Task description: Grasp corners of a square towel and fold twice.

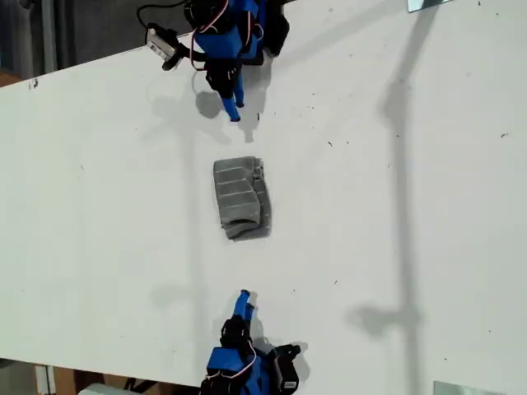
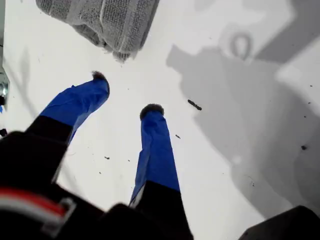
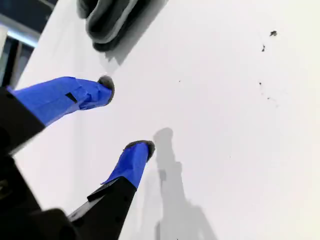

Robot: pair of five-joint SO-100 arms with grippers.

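towel folded small; folding appears complete.
my first hand and my second hand gape empty, towel just ahead.

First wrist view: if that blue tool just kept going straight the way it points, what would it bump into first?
Most likely the towel. My first gripper is open, its tool aimed across bare table at the folded cloth's near edge. Nothing else shows in between, though how high the tips ride above the table is unclear.

Folded towel: lies on the table, midway between two arms, touching neither. One arm at the exterior view's top edge; the other arm at its bottom edge.
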